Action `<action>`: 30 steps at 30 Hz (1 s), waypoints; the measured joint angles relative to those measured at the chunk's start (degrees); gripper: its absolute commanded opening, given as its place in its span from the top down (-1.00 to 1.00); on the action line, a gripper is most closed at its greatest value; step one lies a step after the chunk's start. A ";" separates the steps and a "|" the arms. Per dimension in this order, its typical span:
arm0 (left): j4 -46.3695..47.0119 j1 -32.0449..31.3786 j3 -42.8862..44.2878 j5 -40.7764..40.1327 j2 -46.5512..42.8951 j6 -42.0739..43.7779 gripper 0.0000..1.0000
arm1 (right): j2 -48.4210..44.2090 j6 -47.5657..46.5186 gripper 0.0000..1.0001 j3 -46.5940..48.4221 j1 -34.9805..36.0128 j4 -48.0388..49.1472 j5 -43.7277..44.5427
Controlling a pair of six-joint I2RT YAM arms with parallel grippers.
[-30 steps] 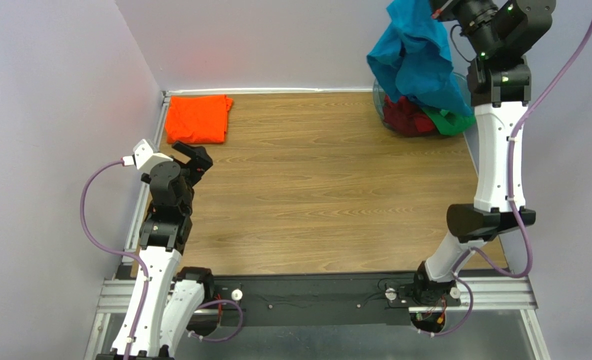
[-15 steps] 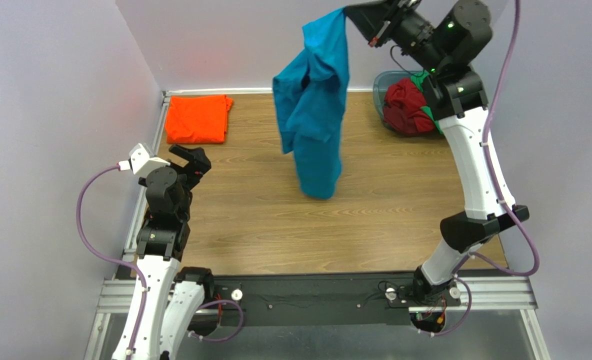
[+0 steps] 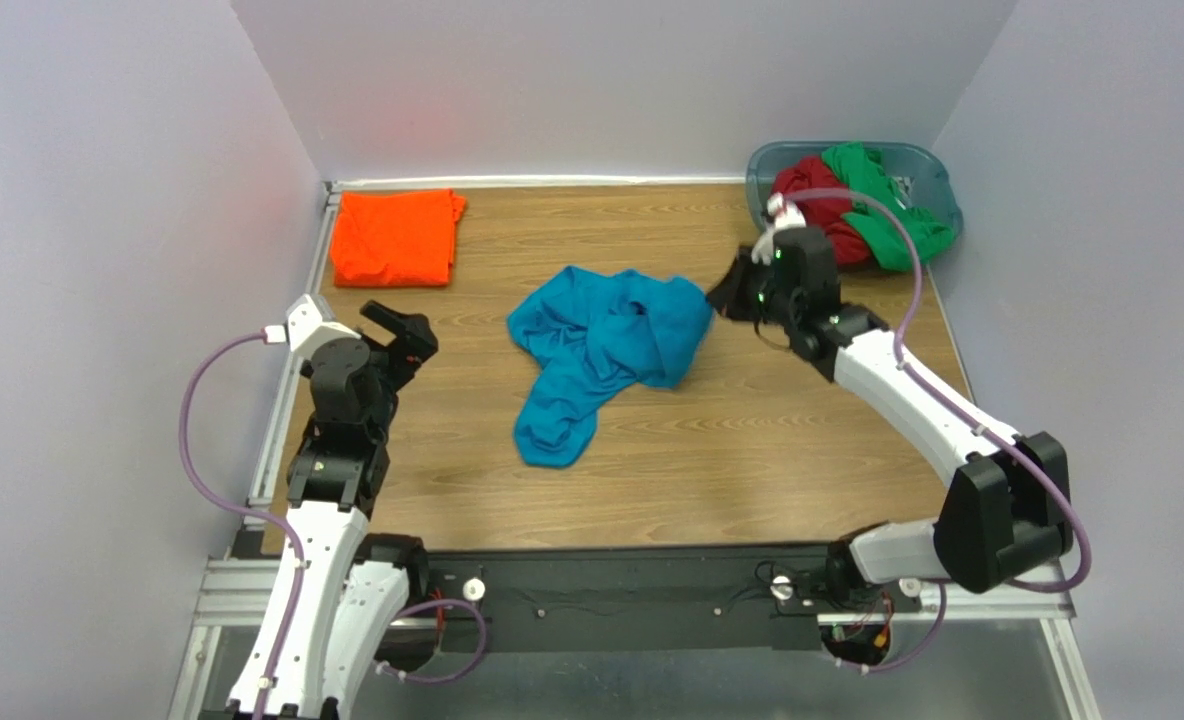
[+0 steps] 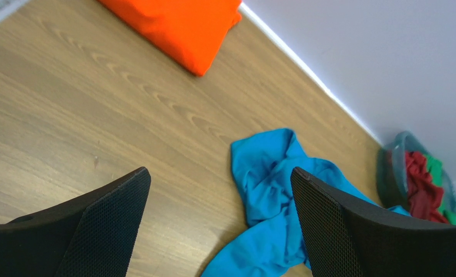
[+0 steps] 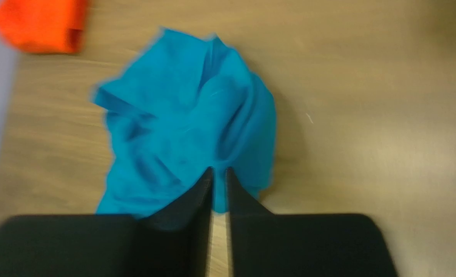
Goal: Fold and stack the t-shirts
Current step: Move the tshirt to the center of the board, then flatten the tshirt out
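At the right edge of the teal-blue t-shirt (image 3: 601,345), which lies crumpled on the tabletop (image 3: 794,450), the right gripper (image 3: 730,294) has its jaws pinched together on the cloth. The shirt's long axis trails down-left toward the left gripper (image 3: 400,327), whose jaws are wide apart and well clear of it.

Lab: walled-in test table (image 3: 703,465)

We see soft, even light with faint shadows from above. Our right wrist view is smeared with blur, the teal-blue t-shirt (image 5: 184,127) soft-edged; the left wrist view is crisp.
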 measured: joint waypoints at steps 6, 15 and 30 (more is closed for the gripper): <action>1.77 0.00 -3.13 2.95 6.10 -0.20 -0.97 | -0.85 -0.07 -1.00 -15.52 -0.79 -1.68 13.55; 6.12 0.00 -6.25 6.34 11.85 -0.48 -0.97 | -4.13 -3.85 -1.00 -9.81 -0.76 -1.77 13.38; 10.45 0.00 -7.02 9.33 19.15 -0.46 -0.97 | 32.83 -13.68 -1.00 20.46 20.76 -0.61 8.83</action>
